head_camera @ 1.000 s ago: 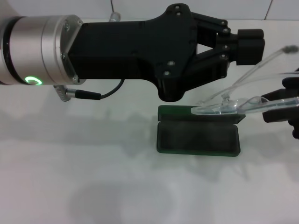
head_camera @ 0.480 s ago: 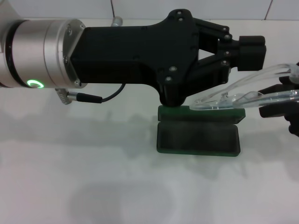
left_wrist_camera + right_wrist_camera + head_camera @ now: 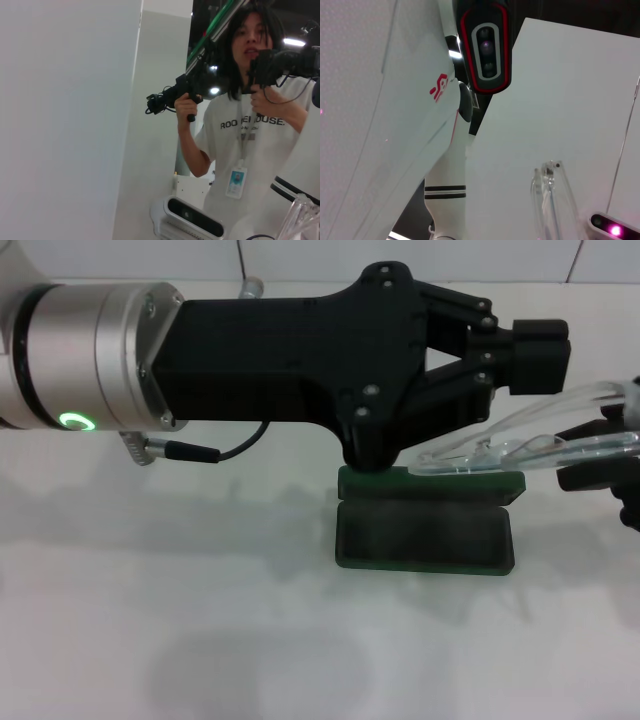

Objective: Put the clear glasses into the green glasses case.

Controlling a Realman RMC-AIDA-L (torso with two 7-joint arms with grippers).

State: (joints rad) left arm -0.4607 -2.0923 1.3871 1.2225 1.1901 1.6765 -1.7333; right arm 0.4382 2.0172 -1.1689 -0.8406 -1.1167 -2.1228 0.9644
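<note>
The green glasses case (image 3: pixel 420 535) lies open on the white table (image 3: pixel 200 590), its lid (image 3: pixel 400 483) folded back toward the wall. Just above the lid hover the clear glasses (image 3: pixel 500 452), roughly level, one thin arm rising to the right. My right gripper (image 3: pixel 605 452) at the right edge is shut on them, black fingers above and below the frame. My left gripper (image 3: pixel 540 352) reaches across from the left, shut, above and behind the glasses and apart from them. Clear plastic of the glasses (image 3: pixel 552 200) also appears in the right wrist view.
A black cable (image 3: pixel 190 447) hangs under the left arm near the tiled back wall. In the left wrist view a person (image 3: pixel 245 125) stands holding a hand-held device. The right wrist view looks up at the robot's head camera (image 3: pixel 485 45).
The glasses have shifted slightly toward the wall over the case's lid, their raised arm now lower. The left arm shifted slightly right. Little moved in the last half second.
</note>
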